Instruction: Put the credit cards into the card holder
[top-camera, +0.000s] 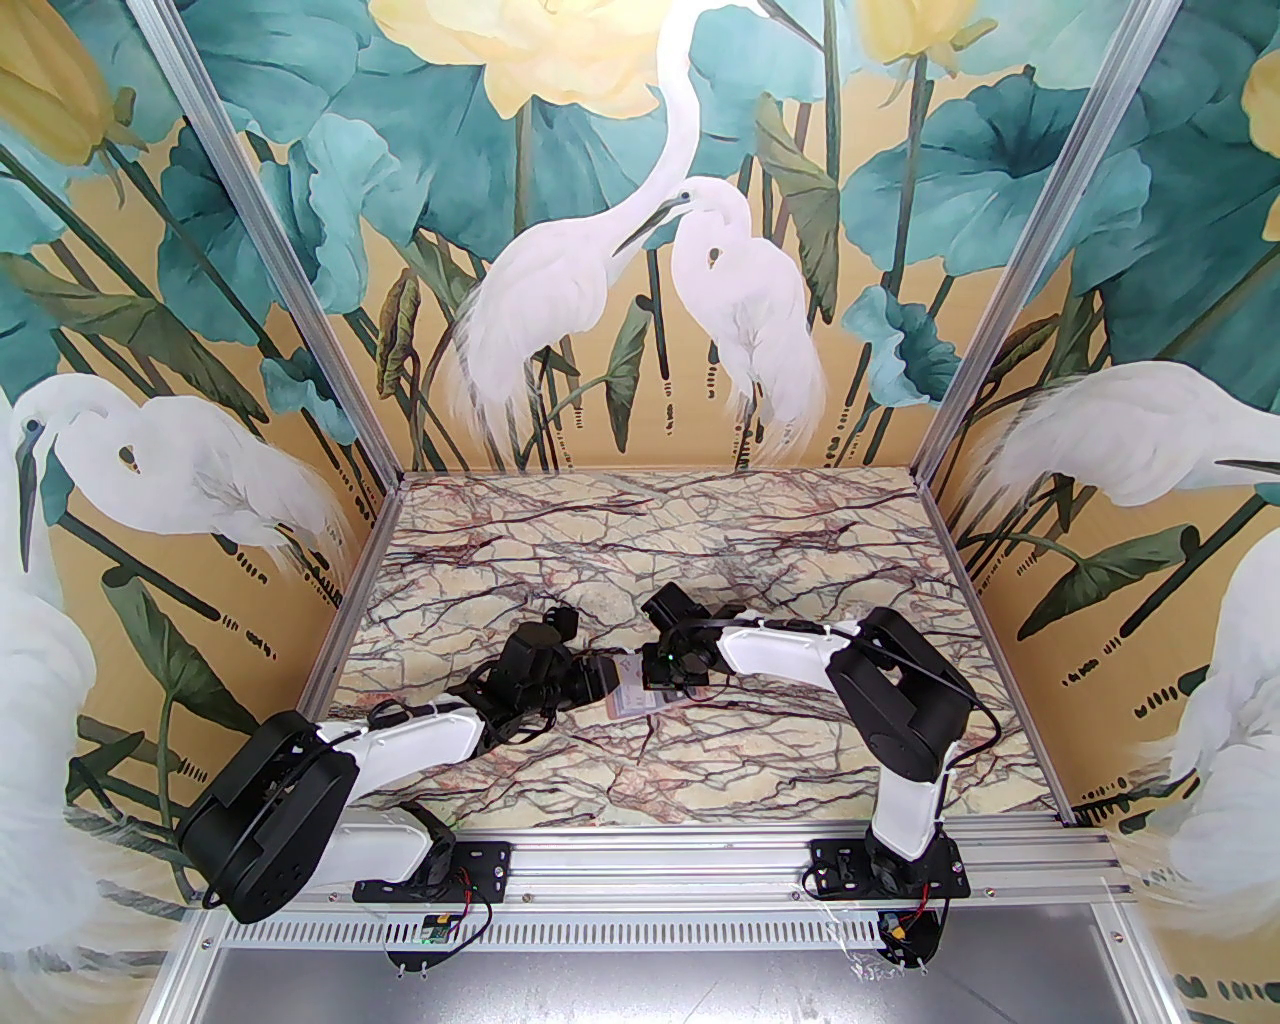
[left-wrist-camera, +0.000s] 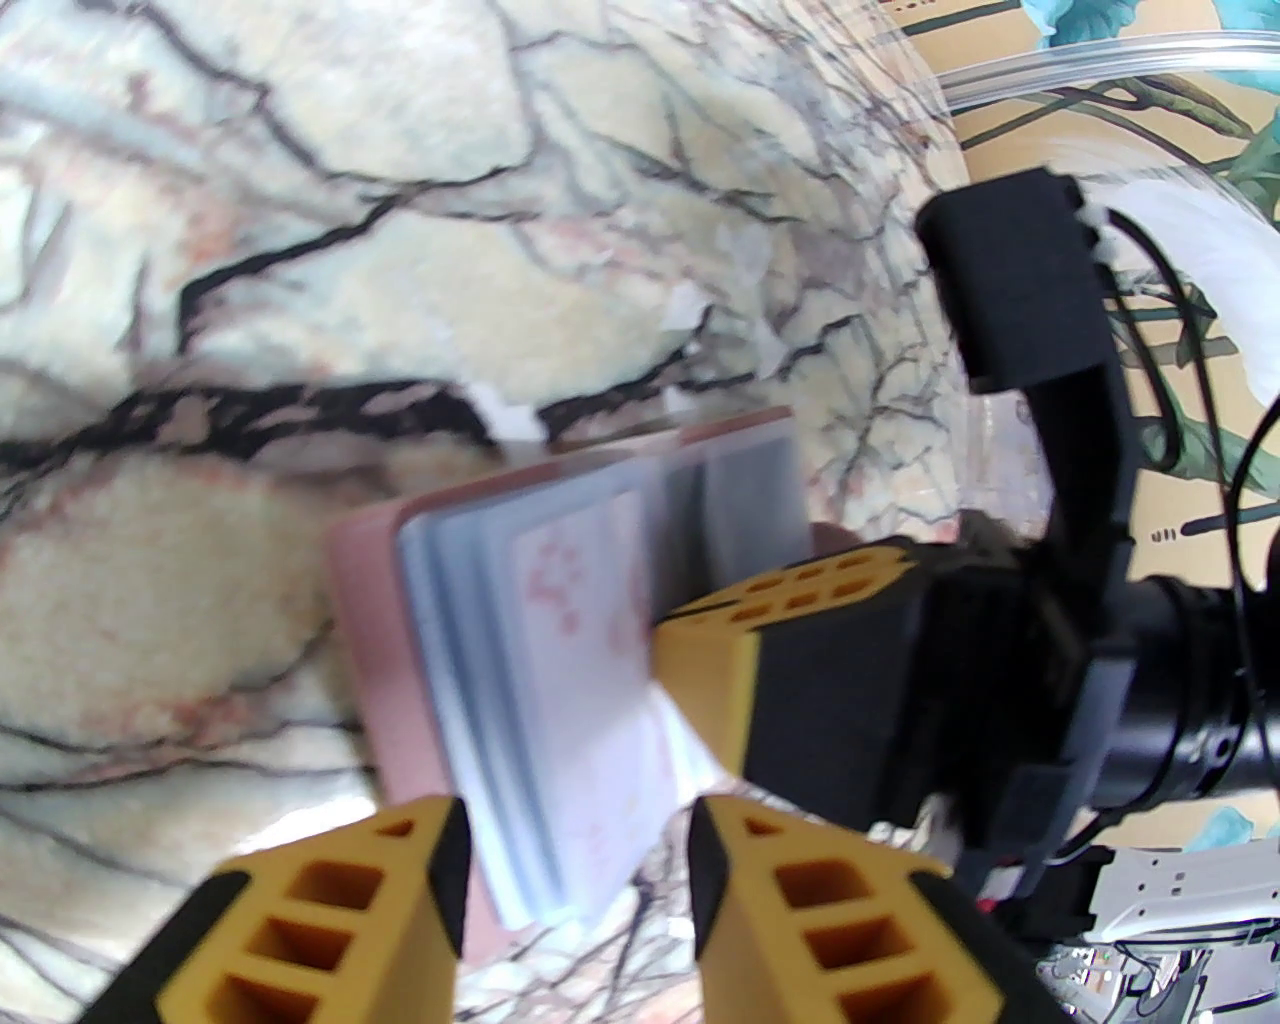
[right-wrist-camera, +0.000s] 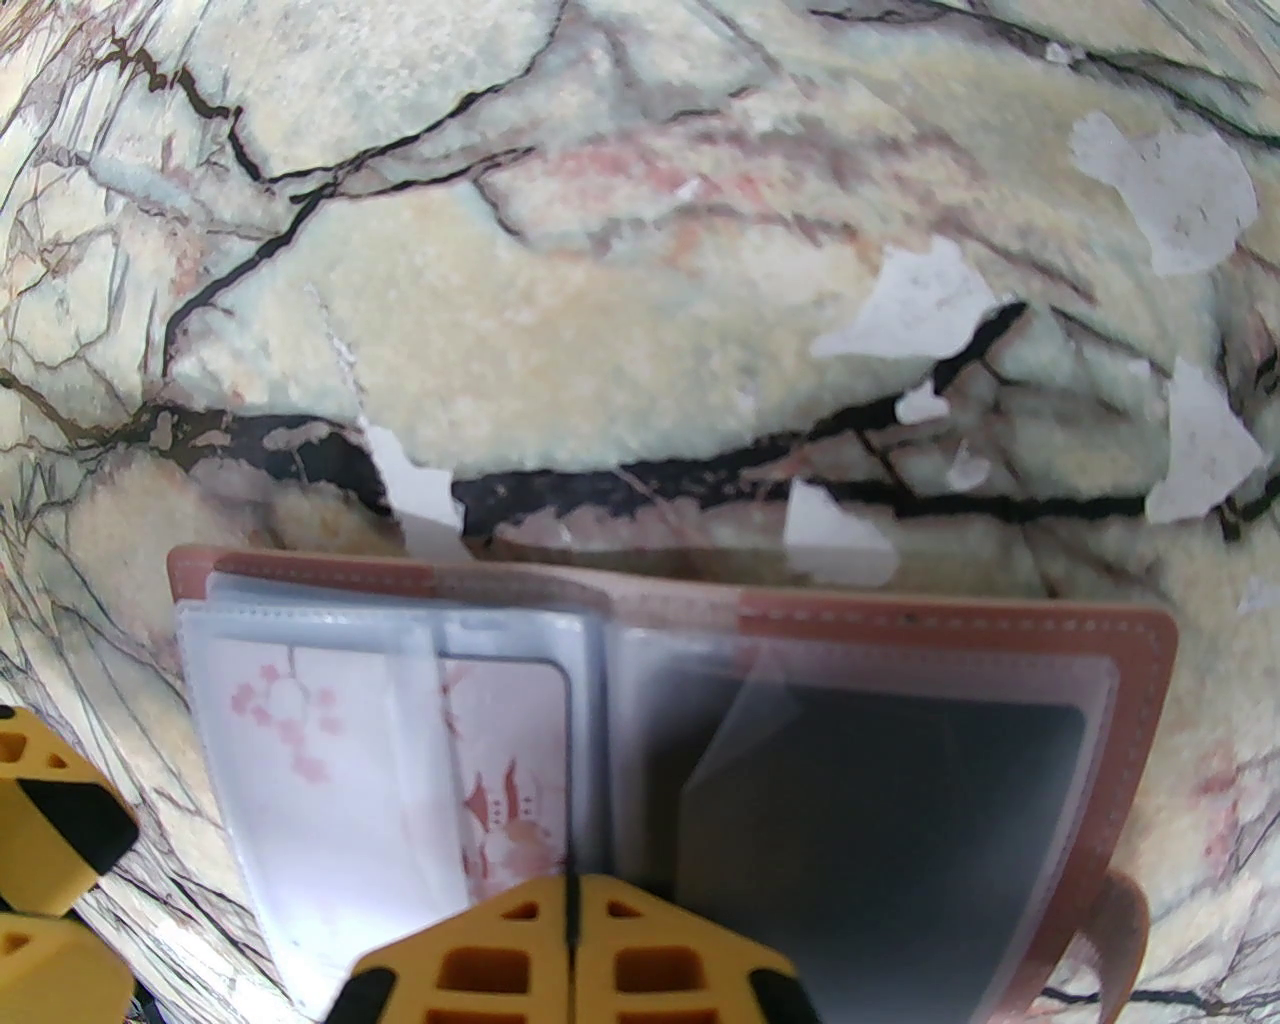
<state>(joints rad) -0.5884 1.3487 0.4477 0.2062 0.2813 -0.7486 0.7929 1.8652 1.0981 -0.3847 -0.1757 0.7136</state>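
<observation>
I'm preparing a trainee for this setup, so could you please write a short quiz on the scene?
1. True or false: the left gripper stands open.
2. The card holder lies on the table: A closed and snapped, B opened flat, C standing on edge.
3. Fill in: the right gripper, over the holder's middle, is ____.
Key: 1 true; 2 B; 3 shut.
</observation>
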